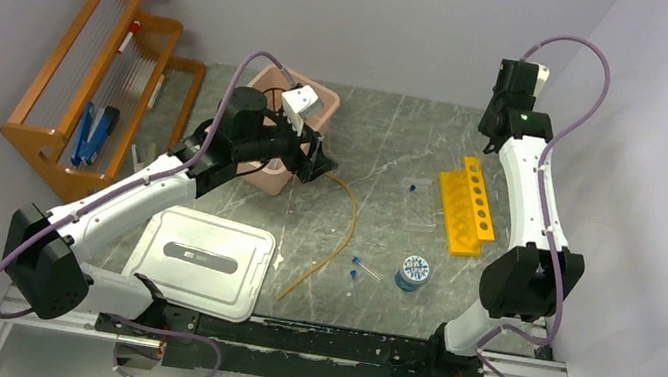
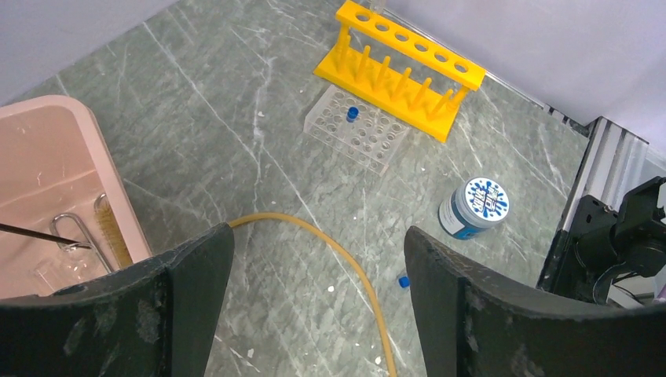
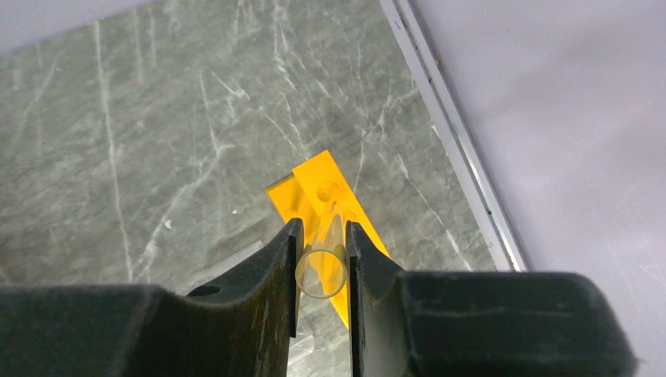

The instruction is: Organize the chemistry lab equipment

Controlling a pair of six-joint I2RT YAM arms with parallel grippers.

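Observation:
My right gripper (image 3: pixel 323 232) is shut on a clear glass test tube (image 3: pixel 322 272), held at a tilt above one end of the yellow tube rack (image 3: pixel 322 188). In the top view that gripper (image 1: pixel 491 141) hangs near the back of the table, beyond the yellow tube rack (image 1: pixel 469 207). My left gripper (image 2: pixel 318 236) is open and holds nothing, above the long tan rubber tube (image 2: pixel 345 259) and right beside the pink tub (image 2: pixel 47 157). From above, the left gripper (image 1: pixel 316 160) sits at the tub's right side. Tiny blue-capped vials (image 1: pixel 356 265) lie near the tan tube (image 1: pixel 333 244).
A clear plastic vial rack (image 2: pixel 357 129) lies beside the yellow rack (image 2: pixel 400 67). A blue-and-white jar (image 1: pixel 413 272) stands right of centre. The white lid (image 1: pixel 202 259) lies front left. An orange wooden rack (image 1: pixel 105 71) is at back left. Metal tools (image 2: pixel 75 232) lie inside the tub.

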